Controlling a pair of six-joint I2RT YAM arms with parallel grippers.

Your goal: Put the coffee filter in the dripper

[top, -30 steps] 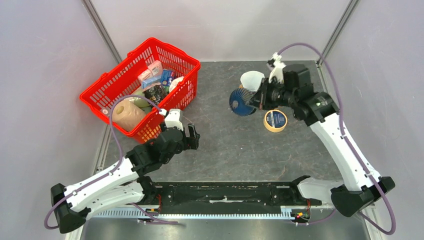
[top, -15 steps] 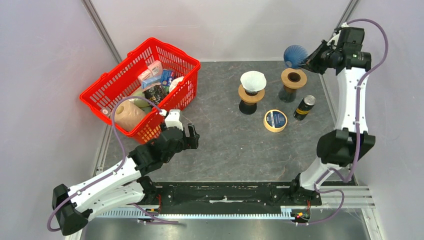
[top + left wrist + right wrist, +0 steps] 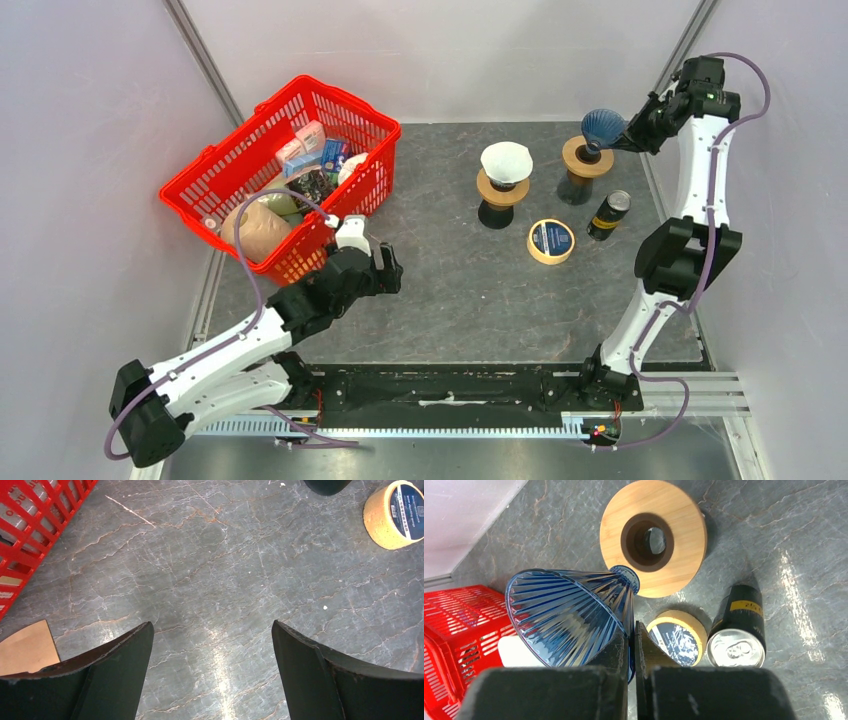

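My right gripper (image 3: 627,136) (image 3: 631,640) is shut on the rim of a blue ribbed glass dripper (image 3: 602,126) (image 3: 569,615), held tilted with its narrow tip just above the wooden ring stand (image 3: 587,157) (image 3: 653,537) at the back right. A white paper coffee filter (image 3: 505,160) sits in the other wooden stand (image 3: 500,192) to the left. My left gripper (image 3: 385,272) (image 3: 212,645) is open and empty, low over the bare table near the basket.
A red shopping basket (image 3: 240,205) with groceries stands at the back left. A roll of yellow tape (image 3: 551,241) (image 3: 675,636) and a black drink can (image 3: 608,214) (image 3: 738,637) stand in front of the stands. A brown card (image 3: 25,647) lies by the basket.
My right gripper has carried the blue dripper from beside the filter's stand up to the back right, then down over the right wooden stand. My left arm shifted slightly.
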